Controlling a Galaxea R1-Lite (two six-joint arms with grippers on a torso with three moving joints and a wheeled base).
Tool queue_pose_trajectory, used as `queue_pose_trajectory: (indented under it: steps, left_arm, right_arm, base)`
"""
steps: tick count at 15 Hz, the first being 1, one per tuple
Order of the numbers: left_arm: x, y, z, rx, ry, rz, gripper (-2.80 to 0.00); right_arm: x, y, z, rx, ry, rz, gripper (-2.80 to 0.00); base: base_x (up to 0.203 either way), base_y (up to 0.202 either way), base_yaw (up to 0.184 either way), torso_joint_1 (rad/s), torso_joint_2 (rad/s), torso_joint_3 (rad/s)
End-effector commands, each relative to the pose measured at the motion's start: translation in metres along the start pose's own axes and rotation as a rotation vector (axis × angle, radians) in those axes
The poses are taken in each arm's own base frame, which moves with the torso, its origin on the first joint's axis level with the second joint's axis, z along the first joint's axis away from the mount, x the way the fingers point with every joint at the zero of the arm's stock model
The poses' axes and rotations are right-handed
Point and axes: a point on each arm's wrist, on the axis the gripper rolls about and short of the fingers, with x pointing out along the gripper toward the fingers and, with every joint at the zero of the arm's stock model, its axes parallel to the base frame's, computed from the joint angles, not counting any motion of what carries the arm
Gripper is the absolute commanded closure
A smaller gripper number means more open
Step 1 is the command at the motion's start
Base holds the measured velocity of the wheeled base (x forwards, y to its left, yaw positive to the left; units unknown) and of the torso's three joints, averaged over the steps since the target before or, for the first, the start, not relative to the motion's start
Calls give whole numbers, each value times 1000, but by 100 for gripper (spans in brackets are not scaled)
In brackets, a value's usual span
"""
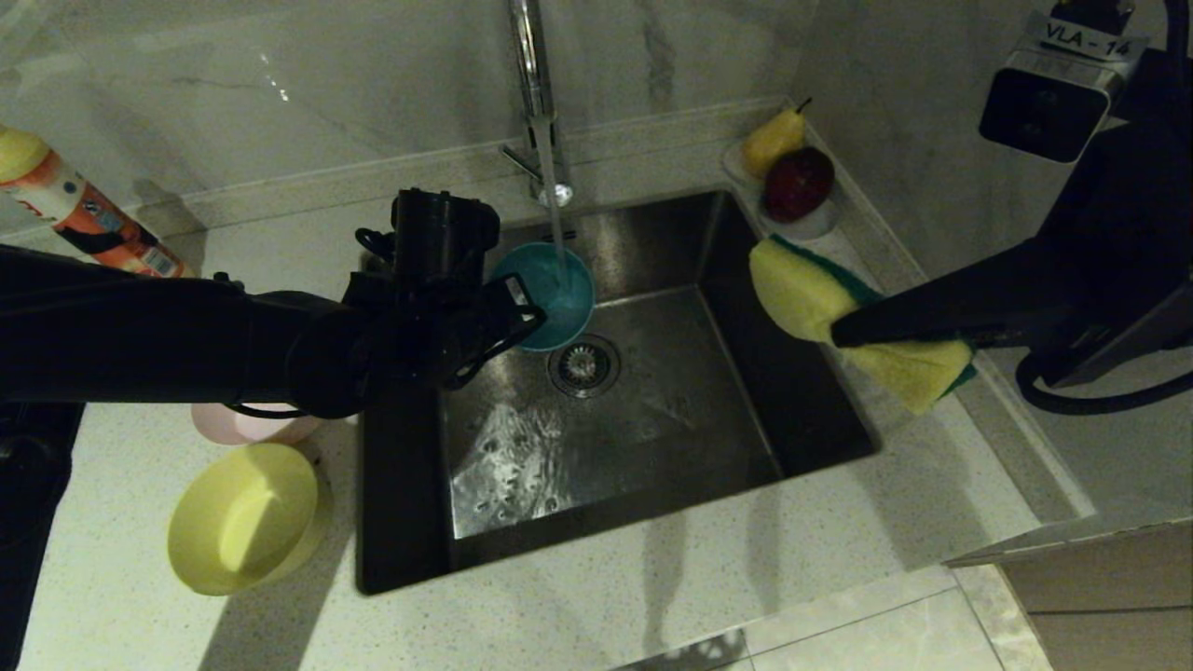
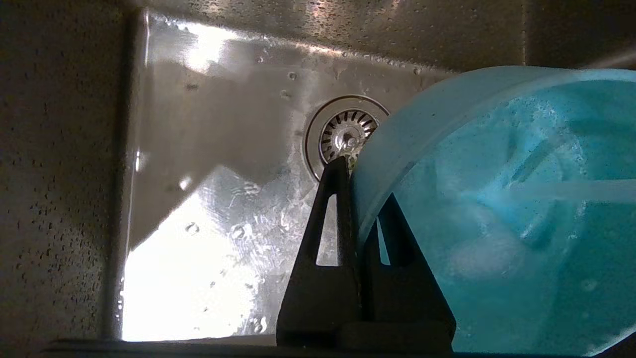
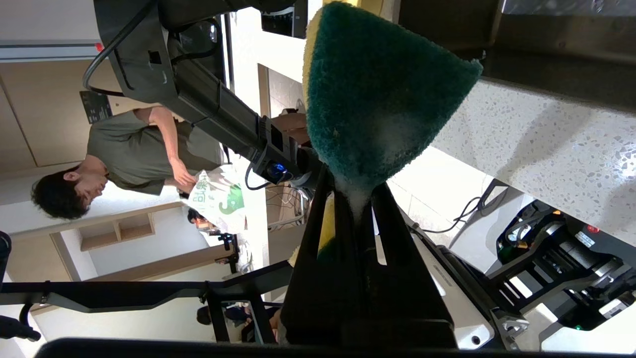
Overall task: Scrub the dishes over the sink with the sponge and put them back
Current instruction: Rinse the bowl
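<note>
We saw a pale speckled desk (image 1: 652, 596) with a steel sink (image 1: 652, 438) set into it. On the desk left of the sink sat a yellow bowl (image 1: 244, 518) and, just behind it, a pink bowl (image 1: 247, 427). At the sink's far right corner stood a white dish (image 1: 820, 222) holding fruit.

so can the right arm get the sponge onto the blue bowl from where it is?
Probably yes. The right hand grips the sponge over the sink's right edge; the blue bowl, held by the left hand under the tap, faces open space between them.
</note>
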Motion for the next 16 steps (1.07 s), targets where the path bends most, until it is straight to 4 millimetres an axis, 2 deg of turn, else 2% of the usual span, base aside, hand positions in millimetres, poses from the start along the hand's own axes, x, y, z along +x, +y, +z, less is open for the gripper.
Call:
queue_pose_trajectory:
  steps: [1,9,16]
  left_arm:
    - [-1,0,2,-6,-11,4,0]
    - [4,3,2,-15,-24,24,0]
    - [-12,12,1,2,-12,35,0]
  right_arm:
    - [2,-2,0,9,9,0,0]
    - [8,-8,0,21,23,-6,0]
    - [8,-8,0,22,23,-6,0]
  base:
    - [0,0,0,0,0,0]
    - [0,0,0,0,0,0]
    - [0,0,0,0,0,0]
